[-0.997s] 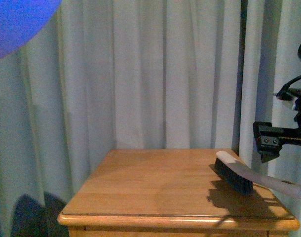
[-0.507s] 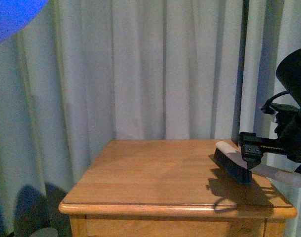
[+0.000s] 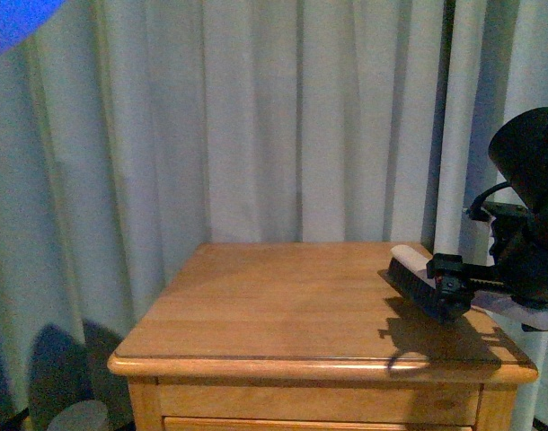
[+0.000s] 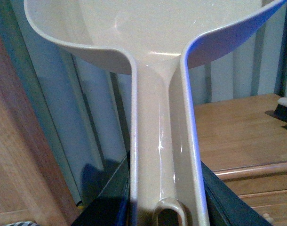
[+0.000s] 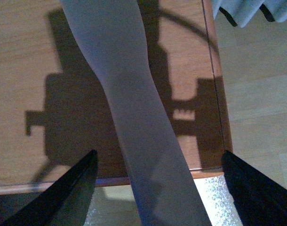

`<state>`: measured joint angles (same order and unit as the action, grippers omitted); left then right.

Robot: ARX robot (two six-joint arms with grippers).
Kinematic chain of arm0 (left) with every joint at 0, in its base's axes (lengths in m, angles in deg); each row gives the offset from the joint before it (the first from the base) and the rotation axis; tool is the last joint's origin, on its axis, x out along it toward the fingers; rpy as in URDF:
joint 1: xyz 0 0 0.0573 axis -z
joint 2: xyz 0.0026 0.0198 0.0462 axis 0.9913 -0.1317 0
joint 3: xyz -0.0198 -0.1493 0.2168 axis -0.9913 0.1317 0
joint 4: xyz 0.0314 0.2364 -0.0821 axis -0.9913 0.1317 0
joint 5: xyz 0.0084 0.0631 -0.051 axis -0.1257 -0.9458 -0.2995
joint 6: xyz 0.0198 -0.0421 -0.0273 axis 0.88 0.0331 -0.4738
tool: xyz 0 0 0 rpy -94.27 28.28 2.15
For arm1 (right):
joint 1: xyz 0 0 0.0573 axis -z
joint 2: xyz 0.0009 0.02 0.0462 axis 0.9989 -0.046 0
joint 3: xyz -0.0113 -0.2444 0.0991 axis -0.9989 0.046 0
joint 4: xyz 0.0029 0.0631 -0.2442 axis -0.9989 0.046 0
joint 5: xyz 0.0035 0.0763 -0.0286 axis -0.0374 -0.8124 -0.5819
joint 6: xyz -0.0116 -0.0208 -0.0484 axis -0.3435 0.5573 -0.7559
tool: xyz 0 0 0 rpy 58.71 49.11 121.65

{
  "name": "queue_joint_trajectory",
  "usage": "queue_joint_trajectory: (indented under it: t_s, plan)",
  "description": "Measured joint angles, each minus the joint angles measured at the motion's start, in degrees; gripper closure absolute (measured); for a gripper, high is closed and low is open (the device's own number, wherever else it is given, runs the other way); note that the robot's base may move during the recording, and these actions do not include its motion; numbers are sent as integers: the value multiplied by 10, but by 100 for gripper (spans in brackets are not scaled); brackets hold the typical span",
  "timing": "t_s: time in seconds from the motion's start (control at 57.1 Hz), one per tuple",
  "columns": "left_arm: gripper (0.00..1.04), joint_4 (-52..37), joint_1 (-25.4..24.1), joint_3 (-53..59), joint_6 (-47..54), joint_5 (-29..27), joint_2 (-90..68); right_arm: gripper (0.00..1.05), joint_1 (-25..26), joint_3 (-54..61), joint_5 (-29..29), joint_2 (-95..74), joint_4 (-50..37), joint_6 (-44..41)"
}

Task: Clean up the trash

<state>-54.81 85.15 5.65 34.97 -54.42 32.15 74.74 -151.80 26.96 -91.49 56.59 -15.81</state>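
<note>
No crumpled white trash shows in any view. My left gripper is shut on the long handle of the beige dustpan, held in the air beside the wooden table. A hand brush with black bristles and a pale handle lies at the table's right side. My right gripper is open right at that handle. In the right wrist view the handle runs between the spread fingers, and the gripper sits over the table's edge. I cannot tell if they touch it.
The table top stands in front of pale curtains. A blue blur fills the upper left corner. A pale round thing sits low at the left. Floor shows beyond the table's edge.
My right arm has come in from the right and lowered, so the open gripper now sits at the brush handle. The front view has shifted a little. The brush has not moved.
</note>
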Motion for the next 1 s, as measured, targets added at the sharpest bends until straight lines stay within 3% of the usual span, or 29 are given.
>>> queue_joint_trajectory:
  t_s: [0.315,0.56,0.77,0.997]
  plan:
    - [77,0,0,0,0,0,0,83,0,1,12,2,-26,-11]
    - [77,0,0,0,0,0,0,84,-2,85,56,84,-127,-57]
    - [77,0,0,0,0,0,0,84,-6,286,114,291,-333,-120]
    - [77,0,0,0,0,0,0,84,-13,467,115,502,-378,-122]
